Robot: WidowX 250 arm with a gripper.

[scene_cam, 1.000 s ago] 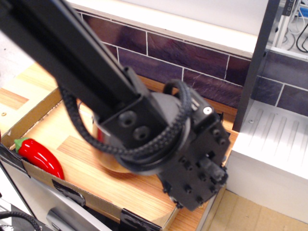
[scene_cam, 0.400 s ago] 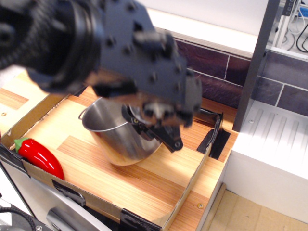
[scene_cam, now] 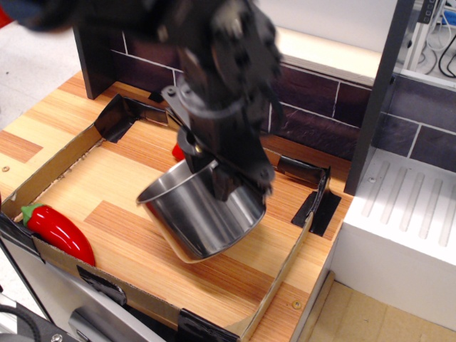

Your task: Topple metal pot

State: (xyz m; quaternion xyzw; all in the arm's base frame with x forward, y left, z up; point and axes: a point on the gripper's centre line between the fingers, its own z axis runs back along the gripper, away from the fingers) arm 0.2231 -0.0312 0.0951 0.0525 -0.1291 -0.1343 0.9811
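Observation:
The metal pot (scene_cam: pixel 203 221) is a shiny steel cylinder in the middle of the cardboard tray. It is tilted, with its mouth turned up and to the left and its base edge on the wood. My black gripper (scene_cam: pixel 217 174) comes down from above onto the pot's far rim. One finger (scene_cam: pixel 229 184) reaches inside the mouth, and the jaws look closed on the rim, though the view is blurred. The wire handles do not show.
A red toy pepper (scene_cam: pixel 58 232) lies at the tray's front left corner. A small red thing (scene_cam: pixel 178 152) peeks out behind the pot. The low cardboard tray wall (scene_cam: pixel 281 285) rings the wooden floor. A purple tiled wall (scene_cam: pixel 313 107) stands behind and a white ribbed drainer (scene_cam: pixel 406 206) stands to the right.
My arm has swung up and back, still blocking the top middle of the camera's view. The pot has tipped further from upright and shifted slightly right and toward the front.

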